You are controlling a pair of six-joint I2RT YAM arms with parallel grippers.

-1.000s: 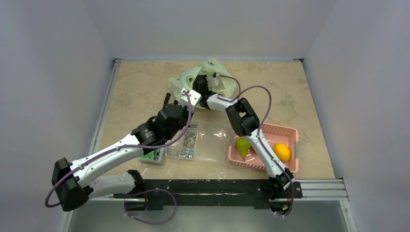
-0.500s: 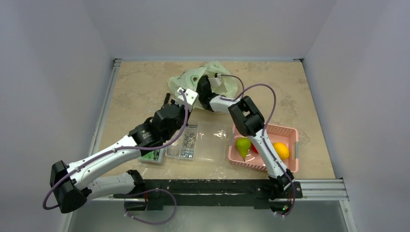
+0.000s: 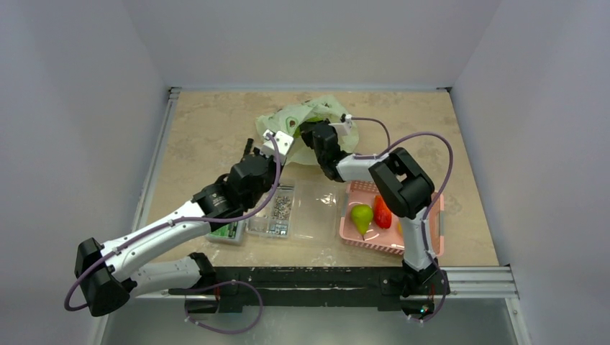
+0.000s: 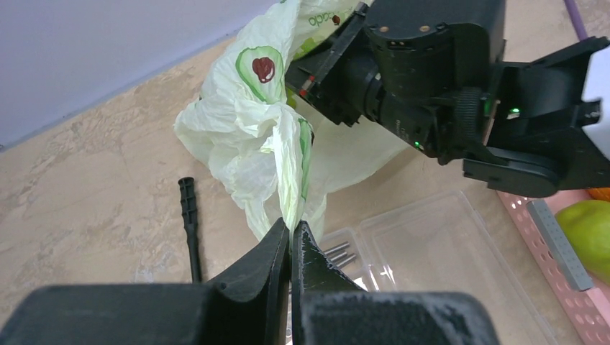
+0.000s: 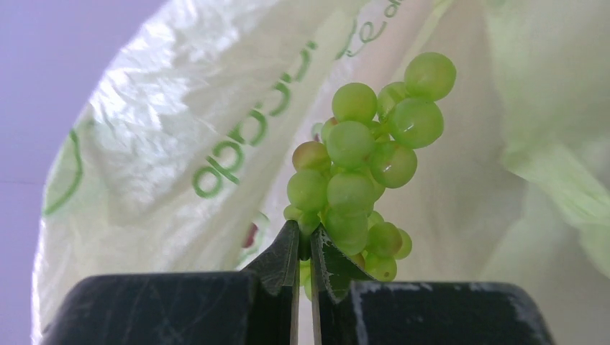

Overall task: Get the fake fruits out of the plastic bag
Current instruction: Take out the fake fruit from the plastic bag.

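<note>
- Beige stone-patterned tabletop (image 3: 208, 136) is lying between pale walls; the plastic bag (image 3: 288, 115) is sitting crumpled at its far middle.
- Your left gripper (image 4: 290, 236) is pinching a fold of the bag's near edge, jaws closed on the film.
- Your right gripper (image 5: 303, 244) is reaching into the bag, jaws closed, seemingly nipping the lower end of the grape bunch (image 5: 360, 172), whose long axis is running up and away from the tips.
- Only the right wrist view is showing the grapes clearly; overhead is showing the pink basket (image 3: 431, 208) holding a pear (image 3: 361, 217) and a red piece (image 3: 382, 213).
</note>
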